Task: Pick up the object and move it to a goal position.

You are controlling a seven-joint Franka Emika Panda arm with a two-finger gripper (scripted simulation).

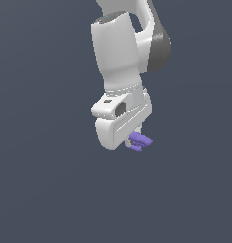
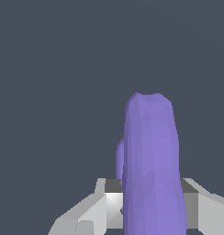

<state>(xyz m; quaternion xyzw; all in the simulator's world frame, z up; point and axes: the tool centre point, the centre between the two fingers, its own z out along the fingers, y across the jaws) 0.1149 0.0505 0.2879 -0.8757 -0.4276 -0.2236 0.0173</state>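
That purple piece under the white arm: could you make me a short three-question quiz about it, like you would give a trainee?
1. True or false: the purple piece lies flat on the floor, well apart from the pincer.
2. Multiple choice: in the exterior view, the purple piece sticks out from under the pincer toward
A. the exterior view's right
B. the exterior view's left
C. straight up
3. Short answer: in the wrist view, what fills the middle of the picture between the grey fingers?

Key
1. False: it sits up at the pincer, between the fingers.
2. A
3. The purple piece, seen along its length, with a smaller lobe beside it.
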